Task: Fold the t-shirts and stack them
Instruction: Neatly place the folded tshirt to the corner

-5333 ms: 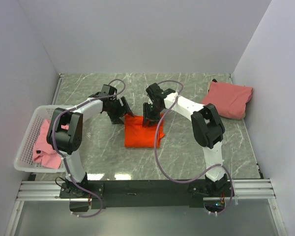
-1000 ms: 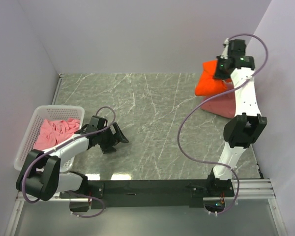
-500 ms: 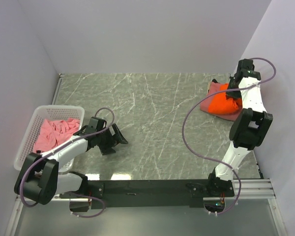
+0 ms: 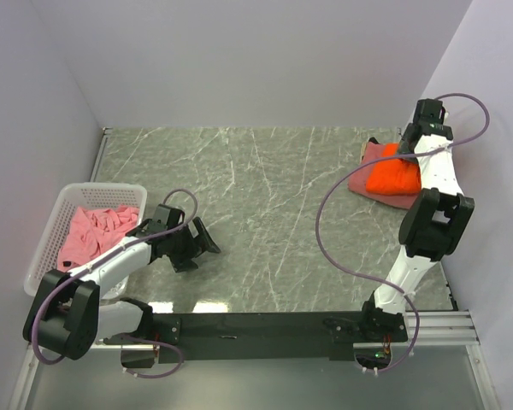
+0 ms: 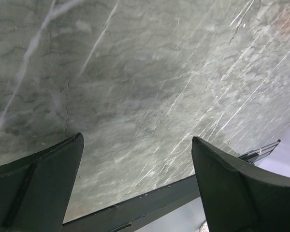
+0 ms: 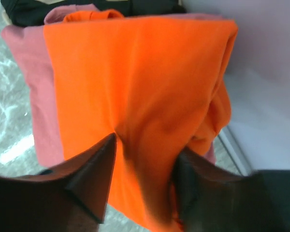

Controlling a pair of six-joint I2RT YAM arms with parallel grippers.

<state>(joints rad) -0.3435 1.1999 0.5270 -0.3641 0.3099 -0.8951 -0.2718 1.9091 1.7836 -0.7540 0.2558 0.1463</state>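
One snagged fold could drag the orange t-shirt (image 4: 393, 177) off the salmon-pink t-shirt (image 4: 365, 184) at 2 o'clock when the half-parted right gripper (image 6: 145, 147) lifts.

The top camera overlooks the whole counter (image 4: 265, 188) from above the near edge; the left wrist view hugs that counter, the right wrist view the orange t-shirt (image 6: 135, 96).

The left arm (image 4: 111, 260) and right arm (image 4: 434, 175) wear white shells between black joint housings. A lilac cable (image 4: 318, 222) trails back from behind each end effector. The fingers (image 5: 232, 188) are matte black, broad and wedge-shaped.
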